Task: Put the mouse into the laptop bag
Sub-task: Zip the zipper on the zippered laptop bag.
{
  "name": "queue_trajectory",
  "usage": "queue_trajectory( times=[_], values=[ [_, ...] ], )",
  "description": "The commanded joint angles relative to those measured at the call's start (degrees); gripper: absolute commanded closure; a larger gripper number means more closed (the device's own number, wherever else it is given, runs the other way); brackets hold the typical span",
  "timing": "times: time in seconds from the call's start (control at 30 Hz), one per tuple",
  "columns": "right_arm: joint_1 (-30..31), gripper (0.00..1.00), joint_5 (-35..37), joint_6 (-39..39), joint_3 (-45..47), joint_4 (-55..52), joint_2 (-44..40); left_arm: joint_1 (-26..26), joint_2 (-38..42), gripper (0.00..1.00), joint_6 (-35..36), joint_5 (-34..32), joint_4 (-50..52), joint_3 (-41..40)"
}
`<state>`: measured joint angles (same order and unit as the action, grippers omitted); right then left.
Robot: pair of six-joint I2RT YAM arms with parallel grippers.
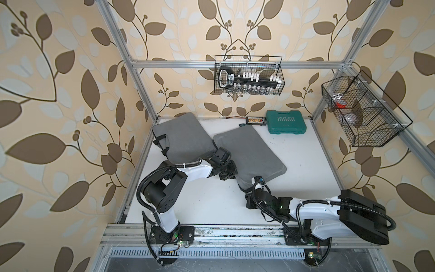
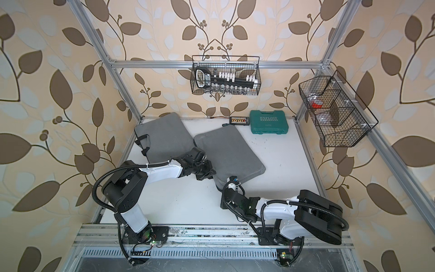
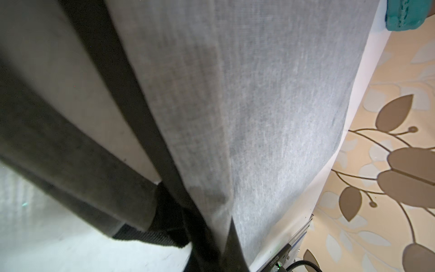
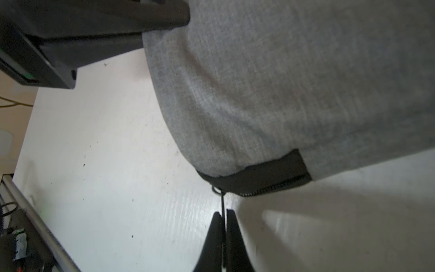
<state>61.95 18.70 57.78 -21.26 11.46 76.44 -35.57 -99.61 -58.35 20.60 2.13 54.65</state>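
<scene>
Your right fingers (image 4: pixel 213 235), pressed together, pinch the zipper pull (image 4: pixel 222 200) at the near corner of the laptop bag (image 1: pixel 249 150). Your left fingers (image 3: pixel 235 249) appear to pinch its left edge. No mouse shows in any view, and the zipper looks closed.

walls: beige leaf wallpaper (image 1: pixel 70 94) | frame: alu rails (image 1: pixel 176 63) | tabletop (image 1: pixel 306 164): white, scuffed | light: soft, even
</scene>
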Motion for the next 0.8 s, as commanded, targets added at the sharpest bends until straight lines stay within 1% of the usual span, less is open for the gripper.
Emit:
queue_trajectory(
  times=[0.0,0.03,0.07,0.13,0.17,0.2,0.27,0.33,0.4,0.43,0.5,0.53,0.57,0.63,0.67,0.7,0.77],
  values=[
    [-0.3,1.00,4.8,-0.9,-1.4,-5.3,0.3,1.1,0.9,0.67,1.4,-2.9,-0.7,-1.0],
    [-0.3,1.00,4.1,-1.8,-1.5,-3.9,0.5,0.8,1.8,0.45,0.7,-3.5,-0.3,-2.0],
    [-0.2,1.00,3.3,-2.8,-1.7,-2.8,0.7,0.4,2.8,0.32,-0.2,-3.7,-0.4,-3.6],
    [0.2,1.00,3.1,-4.1,-2.8,-1.8,1.3,-1.1,4.9,0.15,-2.1,-3.7,-2.2,-7.2],
    [0.6,1.00,3.2,-4.7,-3.2,-1.2,1.6,-2.2,6.0,0.10,-3.4,-4.0,-3.4,-9.2],
    [0.9,1.00,3.1,-4.8,-3.6,-0.4,1.8,-3.3,7.0,0.09,-4.6,-4.6,-4.6,-10.9],
    [1.9,1.00,2.8,-7.3,-4.1,1.4,2.2,-6.3,8.3,0.09,-7.0,-6.2,-6.8,-13.7],
    [3.4,1.00,3.2,-8.4,-4.6,2.4,2.6,-8.6,8.4,0.12,-7.8,-6.7,-8.1,-14.3],
    [4.8,1.00,3.2,-9.4,-5.0,3.5,2.9,-10.2,7.3,0.18,-8.2,-7.6,-8.0,-13.4],
    [5.2,1.00,3.0,-9.8,-5.1,4.2,3.2,-10.8,6.3,0.26,-8.4,-7.8,-8.1,-12.9],
    [5.3,1.00,3.1,-9.5,-5.3,4.1,3.5,-11.2,4.2,0.46,-9.2,-7.4,-9.4,-12.3],
    [5.2,1.00,3.5,-9.6,-5.5,4.1,3.6,-11.2,3.5,0.61,-9.7,-7.5,-10.2,-12.5],
    [5.1,1.00,3.8,-9.6,-5.7,3.5,3.8,-11.1,3.1,0.73,-9.9,-8.2,-9.9,-12.3],
    [4.2,1.00,3.8,-9.0,-5.8,2.1,3.8,-11.1,3.4,0.87,-9.3,-10.4,-7.8,-11.6],
    [3.5,1.00,3.9,-8.4,-5.4,1.1,3.6,-11.0,4.0,0.93,-8.9,-11.5,-6.4,-11.1],
    [2.7,1.00,3.7,-7.8,-5.0,0.3,3.5,-10.9,4.6,0.96,-8.5,-12.1,-5.6,-10.7],
    [-0.4,1.00,2.2,-5.6,-2.6,-0.6,2.8,-10.4,6.1,1.00,-8.2,-13.5,-3.8,-10.5]
  ],
)
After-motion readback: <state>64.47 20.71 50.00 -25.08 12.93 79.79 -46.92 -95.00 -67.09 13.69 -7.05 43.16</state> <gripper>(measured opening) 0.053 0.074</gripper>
